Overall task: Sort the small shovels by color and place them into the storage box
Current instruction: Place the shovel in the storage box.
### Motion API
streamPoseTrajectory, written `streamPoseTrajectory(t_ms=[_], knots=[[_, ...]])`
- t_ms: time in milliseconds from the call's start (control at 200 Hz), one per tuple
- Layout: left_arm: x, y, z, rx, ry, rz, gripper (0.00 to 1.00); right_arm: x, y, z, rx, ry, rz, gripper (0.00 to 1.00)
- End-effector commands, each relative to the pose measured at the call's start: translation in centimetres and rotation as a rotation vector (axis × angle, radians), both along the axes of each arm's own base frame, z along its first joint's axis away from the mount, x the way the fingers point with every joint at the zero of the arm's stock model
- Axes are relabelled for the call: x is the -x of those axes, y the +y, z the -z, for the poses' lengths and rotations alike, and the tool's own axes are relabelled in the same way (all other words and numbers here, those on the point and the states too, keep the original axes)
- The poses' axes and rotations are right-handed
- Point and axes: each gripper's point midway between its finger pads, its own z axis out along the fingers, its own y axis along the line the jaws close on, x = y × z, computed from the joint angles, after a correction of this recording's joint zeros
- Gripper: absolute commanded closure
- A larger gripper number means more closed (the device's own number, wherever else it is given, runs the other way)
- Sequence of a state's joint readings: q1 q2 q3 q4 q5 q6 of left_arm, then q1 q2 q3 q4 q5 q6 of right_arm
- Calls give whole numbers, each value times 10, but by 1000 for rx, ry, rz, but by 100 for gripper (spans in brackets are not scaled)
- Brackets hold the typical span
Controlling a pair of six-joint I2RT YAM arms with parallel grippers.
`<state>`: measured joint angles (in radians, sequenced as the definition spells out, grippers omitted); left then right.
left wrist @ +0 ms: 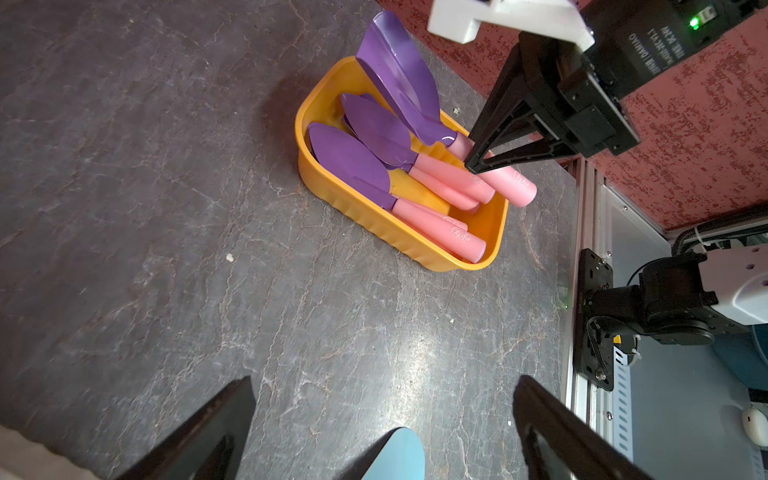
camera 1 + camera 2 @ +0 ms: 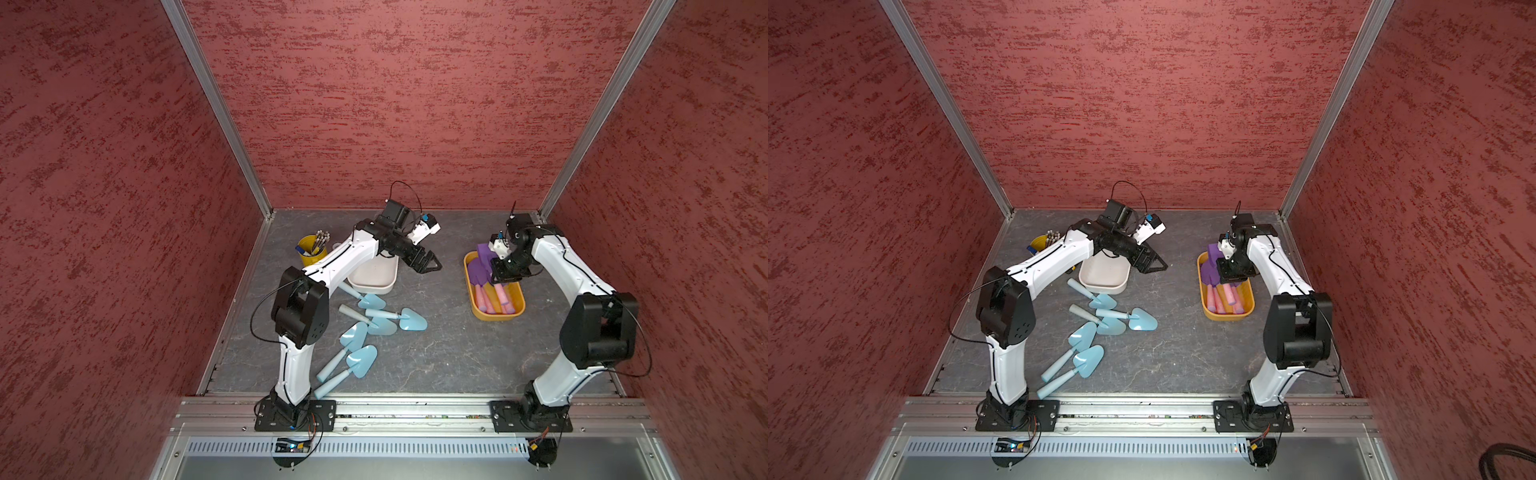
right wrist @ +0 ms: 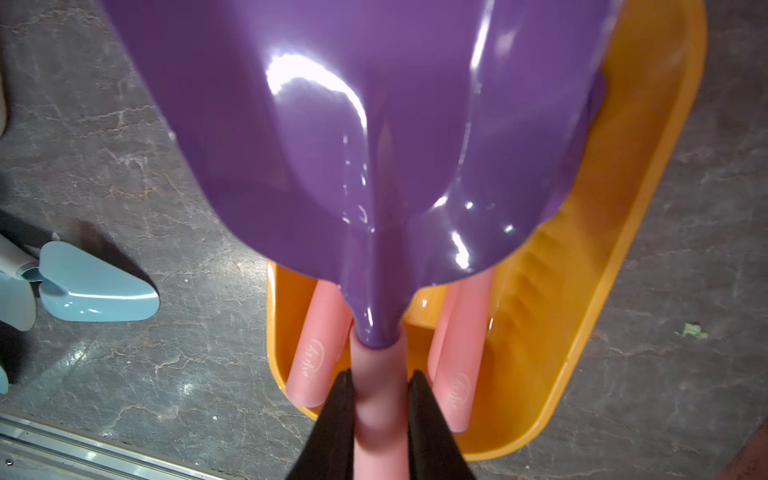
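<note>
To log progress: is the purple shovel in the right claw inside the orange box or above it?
Above it. The right claw grips the purple shovel by its handle, blade tilted up past the orange box rim.

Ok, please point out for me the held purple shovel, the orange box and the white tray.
held purple shovel (image 1: 399, 79): left wrist view, middle of its blade.
orange box (image 1: 353, 205): left wrist view, its ribbed outer wall.
white tray (image 2: 371, 287): a top view, its near rim.
</note>
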<state>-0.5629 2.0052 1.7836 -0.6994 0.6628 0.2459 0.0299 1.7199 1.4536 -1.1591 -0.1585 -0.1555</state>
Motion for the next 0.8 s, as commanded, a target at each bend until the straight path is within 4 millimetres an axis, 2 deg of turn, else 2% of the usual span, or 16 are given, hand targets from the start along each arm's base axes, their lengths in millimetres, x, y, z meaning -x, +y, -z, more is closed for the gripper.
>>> streamPoseTrajectory(t_ms=[0, 316, 792], knots=[[-3, -7, -7, 11, -21, 1, 0, 2, -10, 8, 26, 44, 37, 100], [-2, -5, 0, -12, -17, -1, 0, 5, -32, 28, 89, 152, 106, 100], [-1, -3, 2, -24, -16, -2, 0, 1, -39, 41, 116, 248, 124, 100]])
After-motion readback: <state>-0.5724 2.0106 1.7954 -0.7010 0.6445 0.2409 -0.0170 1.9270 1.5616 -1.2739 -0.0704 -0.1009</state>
